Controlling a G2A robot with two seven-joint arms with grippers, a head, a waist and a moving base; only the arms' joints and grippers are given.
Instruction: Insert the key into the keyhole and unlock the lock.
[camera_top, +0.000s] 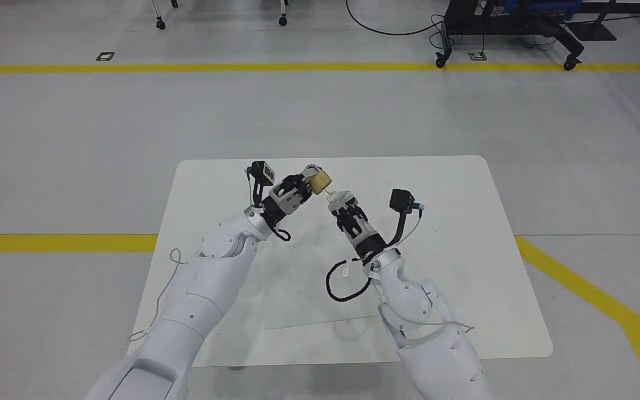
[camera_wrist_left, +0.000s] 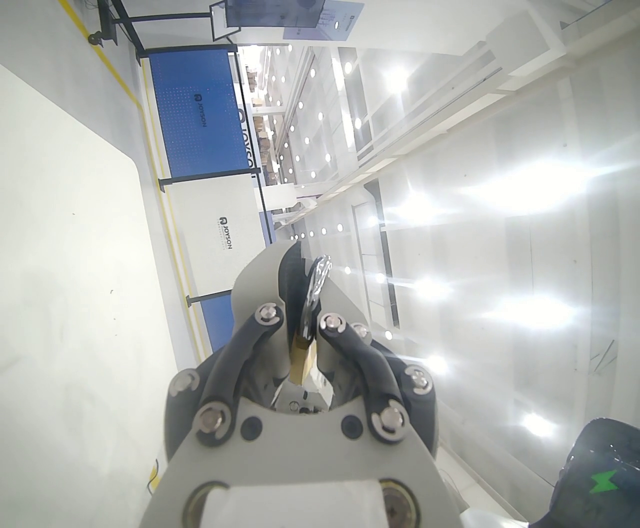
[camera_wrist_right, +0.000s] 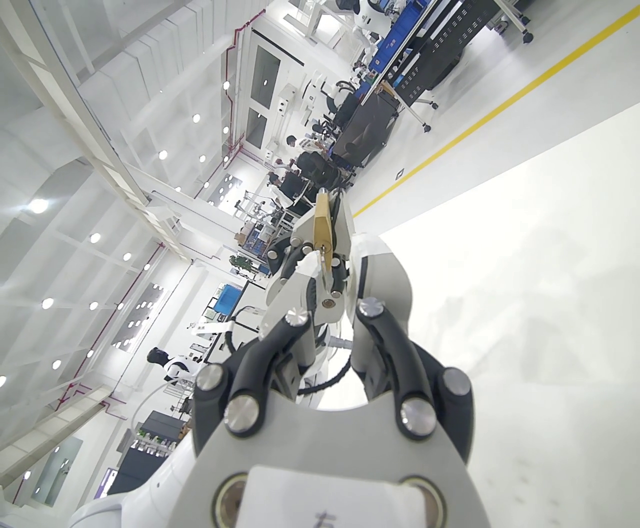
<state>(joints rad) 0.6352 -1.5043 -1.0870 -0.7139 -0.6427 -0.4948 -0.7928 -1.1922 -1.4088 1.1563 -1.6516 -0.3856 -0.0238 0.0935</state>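
Brass-bodied lock (camera_top: 319, 181) with a silver shackle (camera_wrist_left: 320, 272) sits above the far middle of the table (camera_top: 470, 230), clamped tight in the left gripper (camera_wrist_left: 305, 295). Just beside it, the right gripper (camera_wrist_right: 331, 272) is closing on the thin key (camera_wrist_right: 327, 281). The key's tip is at the keyhole (camera_wrist_right: 324, 246); whether it has entered cannot be told.

1. My left arm stretches forward above the worktop (camera_top: 460, 300), forearm angled inward. My left gripper (camera_top: 298, 188) is clamped on the lock (camera_top: 319, 181).
2. My right arm angles inward from the other side. My right gripper (camera_top: 345, 210) is closing on the key (camera_wrist_right: 309, 263).
3. Both grippers face each other almost tip to tip, raised off the worktop.
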